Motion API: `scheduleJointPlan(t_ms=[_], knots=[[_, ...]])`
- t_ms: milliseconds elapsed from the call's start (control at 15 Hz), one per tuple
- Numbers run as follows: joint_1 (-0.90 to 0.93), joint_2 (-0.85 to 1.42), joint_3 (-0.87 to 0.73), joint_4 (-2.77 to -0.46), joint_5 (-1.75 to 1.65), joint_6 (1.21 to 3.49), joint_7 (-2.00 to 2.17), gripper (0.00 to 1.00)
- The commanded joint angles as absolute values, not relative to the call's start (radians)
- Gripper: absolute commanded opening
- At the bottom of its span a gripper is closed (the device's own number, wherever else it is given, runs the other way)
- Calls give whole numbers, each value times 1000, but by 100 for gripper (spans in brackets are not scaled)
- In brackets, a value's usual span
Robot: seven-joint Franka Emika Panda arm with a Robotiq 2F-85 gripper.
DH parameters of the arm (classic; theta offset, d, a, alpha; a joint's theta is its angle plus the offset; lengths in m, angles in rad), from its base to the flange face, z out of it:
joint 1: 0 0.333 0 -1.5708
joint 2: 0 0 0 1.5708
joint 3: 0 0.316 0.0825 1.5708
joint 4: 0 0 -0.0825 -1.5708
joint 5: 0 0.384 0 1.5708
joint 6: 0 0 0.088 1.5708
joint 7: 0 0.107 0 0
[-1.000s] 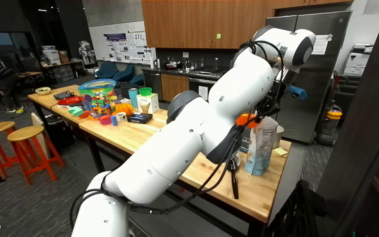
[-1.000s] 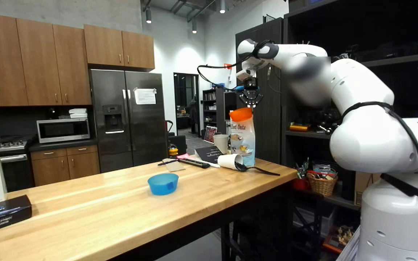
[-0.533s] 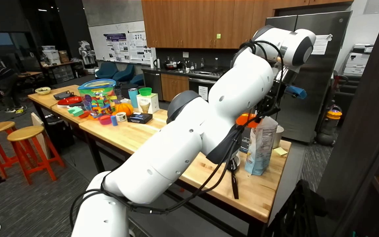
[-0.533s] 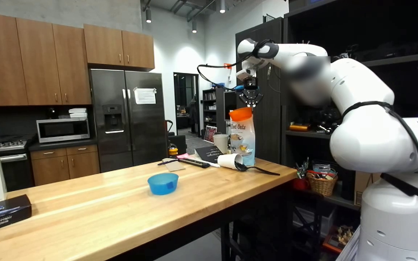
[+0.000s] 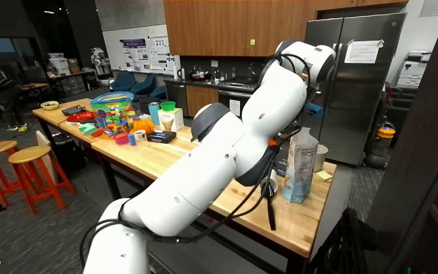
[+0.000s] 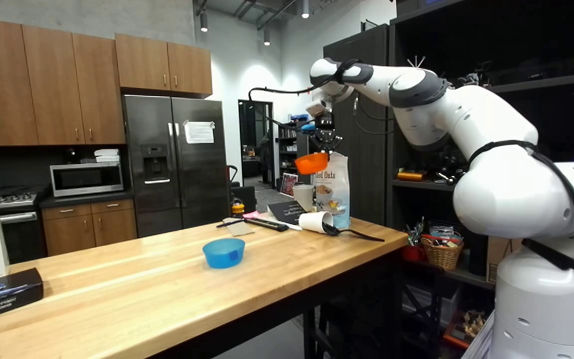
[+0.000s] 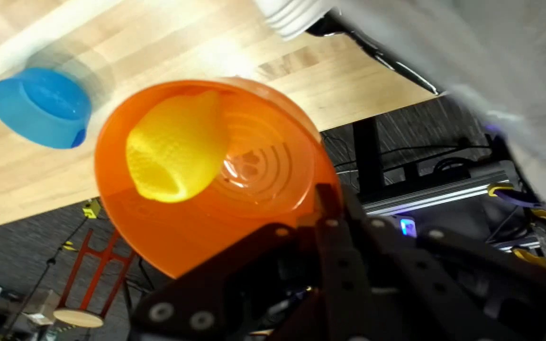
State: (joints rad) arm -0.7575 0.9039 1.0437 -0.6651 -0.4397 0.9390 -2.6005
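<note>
Orange bowl (image 6: 311, 164): sliding sideways since a moment ago, hanging midair near the oats bag (image 6: 336, 193)
Tool (image 7: 328, 203): pinching that bowl's rim
Lemon (image 7: 176, 149): just chilling inside
Blue bowl (image 6: 223, 254): sitting on the worktop (image 6: 142, 284)

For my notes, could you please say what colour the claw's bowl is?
The bowl is orange, showing best in the wrist view.
</note>
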Motion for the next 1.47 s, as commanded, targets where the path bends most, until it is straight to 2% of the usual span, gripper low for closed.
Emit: scheduleJointPlan(t_ms=[0,67,467,867,933,1000,1400], knots=[[-757,941,1228,-750,-545,929,-2600,1],[-715,942,1217,-766,-543,936,-2600,1],[-689,1019,1389,-890,-692,944,-2600,1],[-760,1156,1658,-1060,-888,925,-2601,1],[-705,1107,1553,-988,-832,932,-2601,1],[-709,1118,1568,-1000,-840,932,-2597,4],[-704,1119,1553,-995,-840,933,-2597,4]])
